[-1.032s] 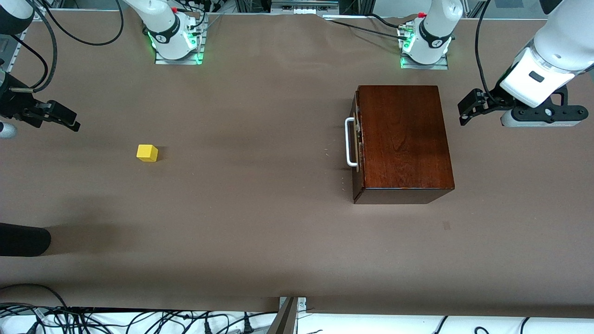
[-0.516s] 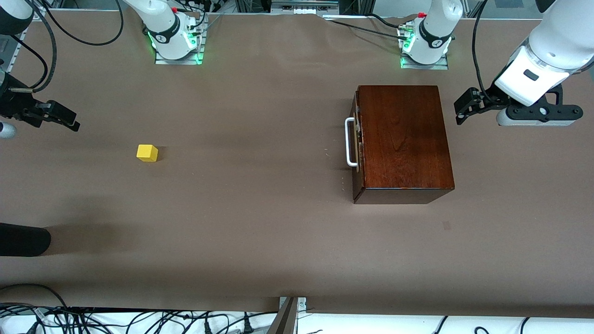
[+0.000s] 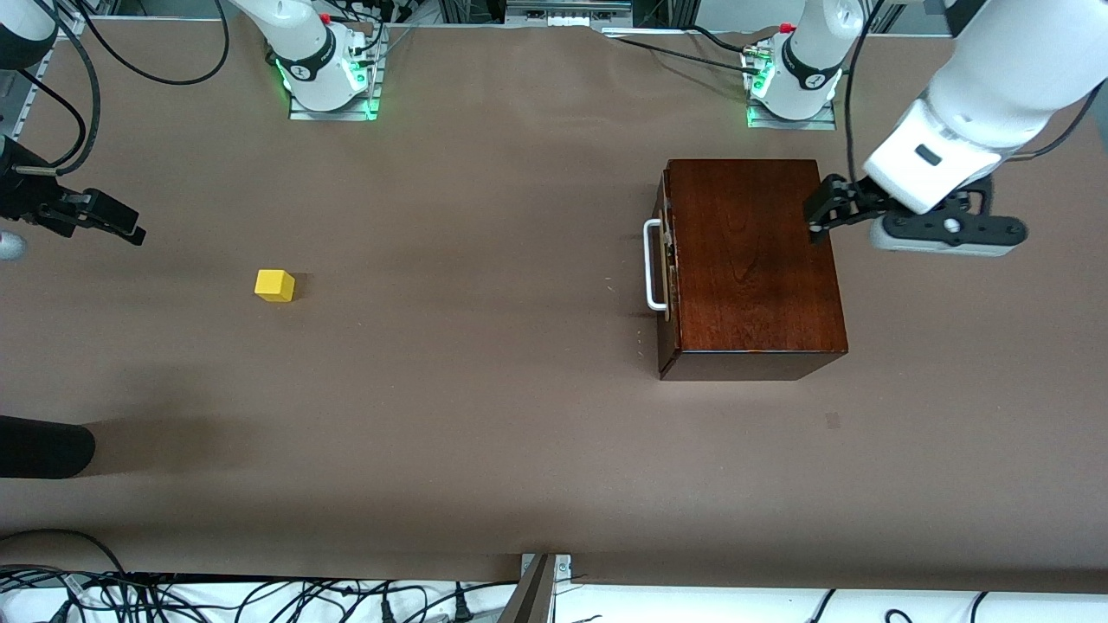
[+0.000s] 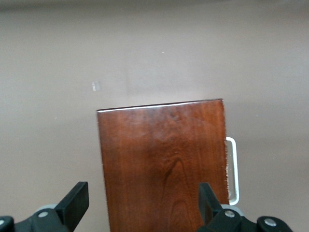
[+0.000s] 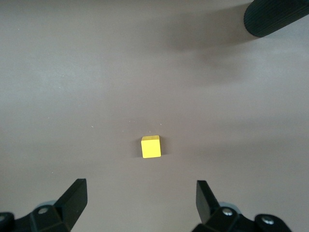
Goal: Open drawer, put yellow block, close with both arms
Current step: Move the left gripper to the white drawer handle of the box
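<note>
Left tool [image 3: 822, 214] has moved in from off the desk's edge at the left arm's end and now hangs over the top edge of the glossy reddish-brown wooden box [image 3: 749, 260]; a second ago it was out past the box over bare desk. Judgement: the left arm is starting its approach for the open step, probably heading across the box toward the white U-shaped bar handle [image 3: 653, 265].

The drawer with dark wood front [image 3: 665, 268] is fully shut, handle facing the right arm's end of the desk. Nothing opened yet.

Small bright-yellow cube block [image 3: 274, 285] sits on the brown desk [image 3: 485, 389], unmoved, well apart from the box, toward the right arm's end.

Left tool: fingers spread wide in the left wrist view [image 4: 139, 203], holding nothing, touching nothing, box top below it.

Right tool [image 3: 108, 221] has barely shifted and waits over the desk near the edge at the right arm's end, not far from the block. Fingers wide [image 5: 140, 200], empty; the block lies ahead between the fingertips' lines in the right wrist view [image 5: 150, 146], not in contact.

Task is at its very start: open, place and close all remain.
</note>
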You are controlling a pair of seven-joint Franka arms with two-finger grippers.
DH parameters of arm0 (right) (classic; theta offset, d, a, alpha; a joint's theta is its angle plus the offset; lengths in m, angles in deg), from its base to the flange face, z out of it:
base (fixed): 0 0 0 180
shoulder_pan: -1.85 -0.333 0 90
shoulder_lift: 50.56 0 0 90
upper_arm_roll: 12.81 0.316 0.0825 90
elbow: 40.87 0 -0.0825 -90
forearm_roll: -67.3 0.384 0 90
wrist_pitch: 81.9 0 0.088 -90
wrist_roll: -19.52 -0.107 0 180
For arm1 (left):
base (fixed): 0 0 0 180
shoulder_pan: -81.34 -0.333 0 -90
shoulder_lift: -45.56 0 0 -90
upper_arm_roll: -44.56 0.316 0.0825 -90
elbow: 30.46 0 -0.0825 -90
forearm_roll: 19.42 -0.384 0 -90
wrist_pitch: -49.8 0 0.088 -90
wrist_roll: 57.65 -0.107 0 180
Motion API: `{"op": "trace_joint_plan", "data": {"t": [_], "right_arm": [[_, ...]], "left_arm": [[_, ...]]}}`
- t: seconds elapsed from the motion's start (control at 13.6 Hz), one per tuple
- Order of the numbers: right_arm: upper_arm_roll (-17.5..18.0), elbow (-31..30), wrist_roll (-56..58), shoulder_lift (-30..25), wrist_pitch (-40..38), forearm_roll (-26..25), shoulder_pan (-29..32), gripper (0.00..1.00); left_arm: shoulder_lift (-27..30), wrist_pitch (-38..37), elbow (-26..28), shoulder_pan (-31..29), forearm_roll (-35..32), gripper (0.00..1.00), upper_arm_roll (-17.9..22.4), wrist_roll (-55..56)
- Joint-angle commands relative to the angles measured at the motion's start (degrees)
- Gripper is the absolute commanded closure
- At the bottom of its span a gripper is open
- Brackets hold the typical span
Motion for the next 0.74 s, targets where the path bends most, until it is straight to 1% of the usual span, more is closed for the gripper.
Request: {"op": "trace_joint_plan", "data": {"t": [0.0,0.29,0.52,0.66], "right_arm": [[0.4,0.4,-0.8,0.4,-0.8,-0.5,0.5,0.0],[0.4,0.2,-0.8,0.4,-0.8,-0.5,0.5,0.0],[0.4,0.0,-0.8,0.5,-0.7,-0.6,0.5,0.0],[0.4,0.0,-0.8,0.5,-0.7,-0.6,0.5,0.0]], "left_arm": [[-4.2,-1.7,-3.5,4.3,-0.5,0.0,0.3,2.4],[-7.2,-1.6,-3.5,12.2,-1.4,0.0,0.3,9.7],[-10.4,-1.4,-3.3,17.7,-1.4,0.0,0.3,18.0],[-12.5,-0.2,-3.0,22.2,-2.3,0.0,0.4,21.1]]}}
